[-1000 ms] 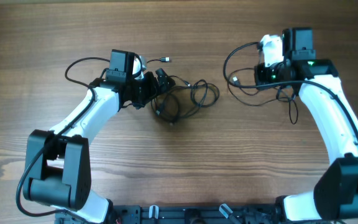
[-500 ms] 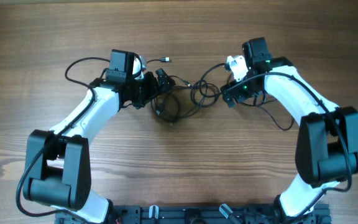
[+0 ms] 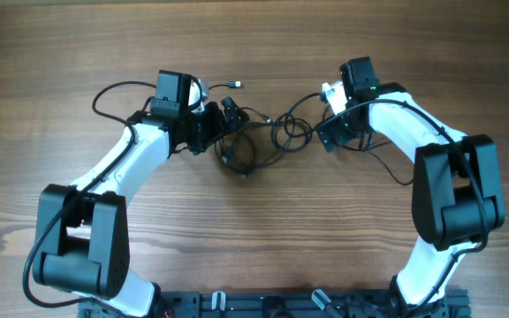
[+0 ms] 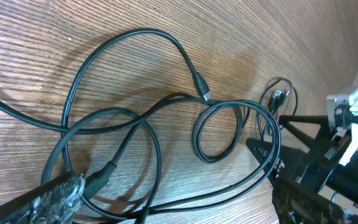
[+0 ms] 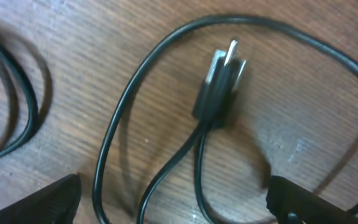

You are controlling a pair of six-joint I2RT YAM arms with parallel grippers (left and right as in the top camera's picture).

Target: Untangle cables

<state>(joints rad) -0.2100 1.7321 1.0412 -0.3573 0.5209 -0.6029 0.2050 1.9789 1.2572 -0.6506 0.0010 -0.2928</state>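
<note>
Some cables (image 3: 256, 141) sit in a loose knot a bit toward the far edge of the table (image 3: 254, 247), roughly midway between its left and right edges, right between the two arms, and a separate cable with a plug lies to its right. One strand trails off toward the far edge with a little connector (image 3: 235, 85) lying free.

The left gripper (image 3: 226, 117) is at the left side of the knot, jaws spread wide and nothing pinched. In its wrist view several loops lie on the wood between and ahead of its fingers (image 4: 55, 193). The right gripper (image 3: 327, 132) is at the right side, jaws also spread and empty, right over a plug (image 5: 219, 87) with cord looping around it.

Handling-wise, this stuff looks thin, light and floppy, so lifting one strand will probably drag the whole knot along unless the other arm pins it. The jacket looks smooth, so a pinch on bare cord could slide. It's not really fragile, but yanking would likely just tighten the crossings.

Best bet imo is to grab at the plug, since it's the one stiff, chunky bit and gives the jaws something to catch on, or the cord just behind it. The left one could take a loop of that same cord near where the strands cross and hold it down while the plug end gets fed back out.
</note>
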